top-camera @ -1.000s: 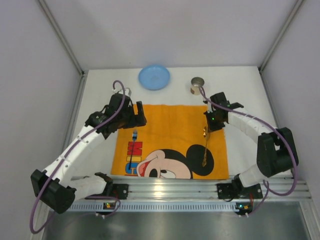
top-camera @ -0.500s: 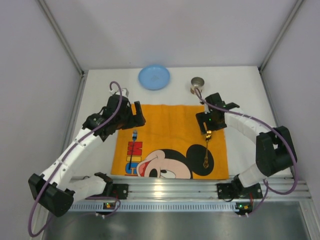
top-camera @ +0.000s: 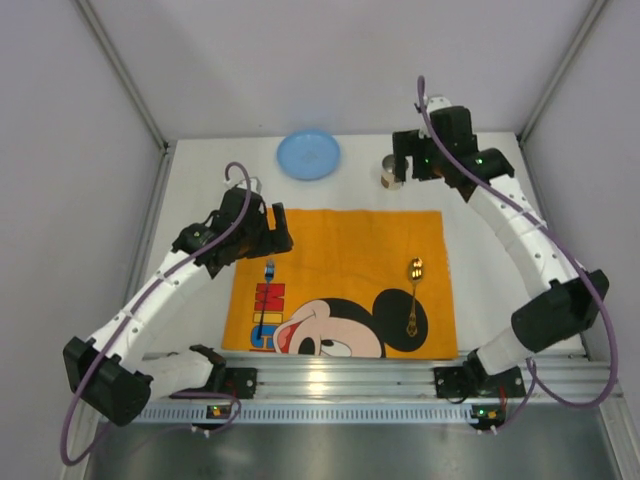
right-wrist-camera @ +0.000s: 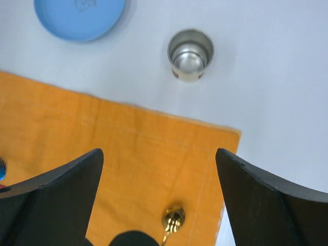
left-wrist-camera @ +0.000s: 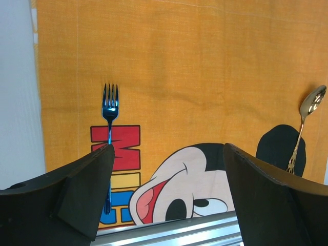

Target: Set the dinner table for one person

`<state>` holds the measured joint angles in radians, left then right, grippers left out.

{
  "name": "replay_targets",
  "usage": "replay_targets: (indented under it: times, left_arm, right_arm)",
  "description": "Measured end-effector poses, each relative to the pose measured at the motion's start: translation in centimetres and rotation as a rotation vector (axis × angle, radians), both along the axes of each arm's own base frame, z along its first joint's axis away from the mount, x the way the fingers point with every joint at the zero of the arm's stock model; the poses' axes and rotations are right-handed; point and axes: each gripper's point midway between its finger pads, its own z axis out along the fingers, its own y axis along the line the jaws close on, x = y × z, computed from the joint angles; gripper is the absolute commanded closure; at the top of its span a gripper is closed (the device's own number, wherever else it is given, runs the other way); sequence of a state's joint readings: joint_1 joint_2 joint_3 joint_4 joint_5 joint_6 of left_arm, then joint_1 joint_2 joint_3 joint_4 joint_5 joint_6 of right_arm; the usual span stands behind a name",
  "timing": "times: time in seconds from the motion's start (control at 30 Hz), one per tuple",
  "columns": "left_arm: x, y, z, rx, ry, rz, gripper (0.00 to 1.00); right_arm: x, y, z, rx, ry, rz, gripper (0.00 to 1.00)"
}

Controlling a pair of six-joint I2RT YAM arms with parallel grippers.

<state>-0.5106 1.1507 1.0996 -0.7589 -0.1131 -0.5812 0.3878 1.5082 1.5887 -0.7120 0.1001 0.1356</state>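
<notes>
The white dinner table (top-camera: 196,190) carries an orange cartoon-mouse placemat (top-camera: 340,250). A blue fork (top-camera: 268,292) lies on the mat's left side, tines pointing away from me. A gold spoon (top-camera: 412,296) lies on its right side. My left gripper (top-camera: 272,232) hovers open over the mat's back left corner, above the fork (left-wrist-camera: 109,110), with nothing between its fingers (left-wrist-camera: 87,189). My right gripper (top-camera: 408,160) is raised high at the back, open and empty. It is beside the metal cup (top-camera: 391,173) and well away from the spoon (right-wrist-camera: 173,219).
A blue plate (top-camera: 308,154) sits on the bare table behind the mat, left of the metal cup (right-wrist-camera: 190,54). Grey walls close in the table on three sides. An aluminium rail (top-camera: 330,372) with both arm bases runs along the near edge.
My right gripper opened, left the spoon lying on the placemat, and lifted away to the back near the cup. The left arm has barely shifted.
</notes>
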Motion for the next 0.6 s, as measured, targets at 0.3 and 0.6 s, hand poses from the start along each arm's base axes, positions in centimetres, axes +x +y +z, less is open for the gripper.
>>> replay_targets:
  times: [0.3,0.6]
  left_arm:
    - [0.5,0.6,1.0,0.014,-0.036,0.030,0.07]
    - [-0.2,2.3,2.0,0.029,-0.064,0.106,0.07]
  right_arm:
    - [12.0,1.9,-2.8,-0.022,0.048,-0.082,0.01]
    - [16.7,-1.7,-7.5,-0.011,0.120,-0.213,0.00]
